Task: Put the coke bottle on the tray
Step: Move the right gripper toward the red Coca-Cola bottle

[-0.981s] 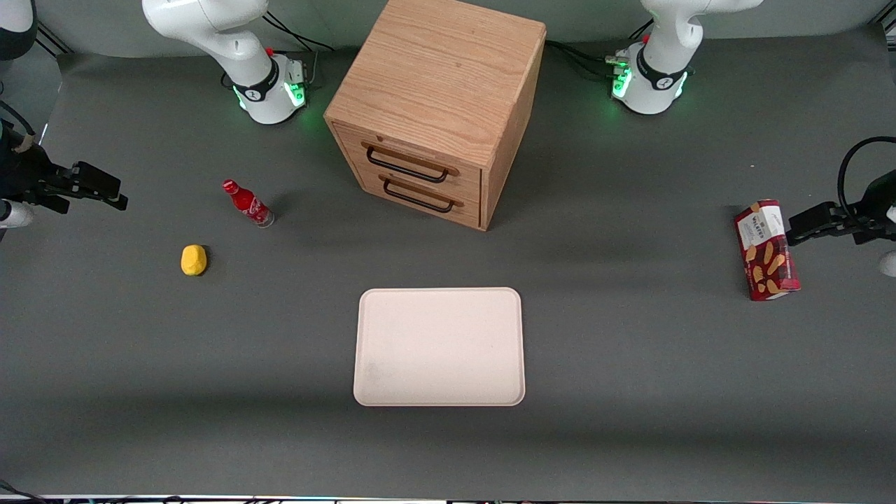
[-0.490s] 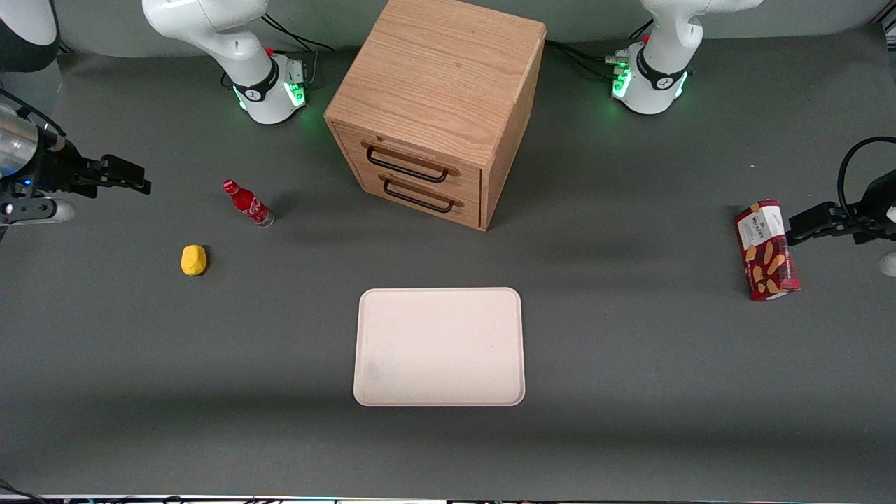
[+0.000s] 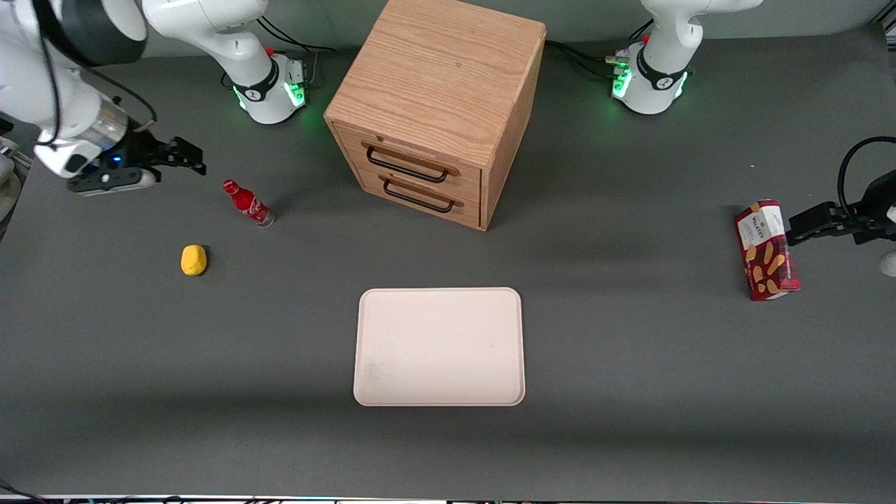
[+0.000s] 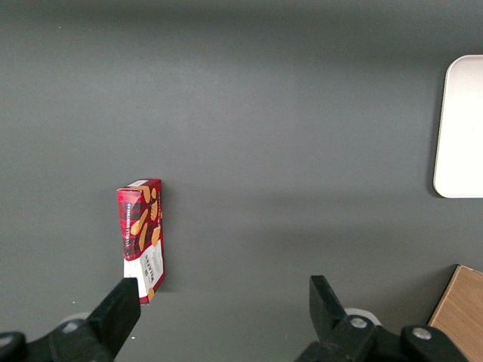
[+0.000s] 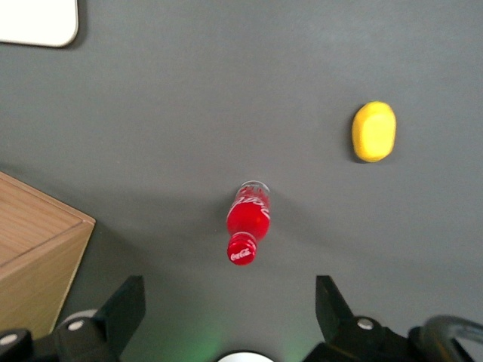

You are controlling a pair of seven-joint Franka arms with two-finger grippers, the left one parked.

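Note:
The coke bottle (image 3: 247, 203), with its red cap and red label, stands upright on the grey table, apart from the tray. It also shows from above in the right wrist view (image 5: 248, 222). My right gripper (image 3: 190, 158) hovers above the table beside the bottle, a short way toward the working arm's end. In the right wrist view the gripper (image 5: 229, 308) is open and empty, with the bottle's cap just ahead of the gap between the fingers. The pale cream-pink tray (image 3: 439, 346) lies bare, nearer the front camera than the cabinet.
A yellow lemon (image 3: 194, 260) lies nearer the front camera than the bottle; it also shows in the right wrist view (image 5: 373, 131). A wooden drawer cabinet (image 3: 437, 105) stands at mid-table. A red biscuit box (image 3: 766, 250) stands toward the parked arm's end.
My right gripper has moved in from the working arm's end of the table toward the bottle. The bottle, lemon and tray have not moved.

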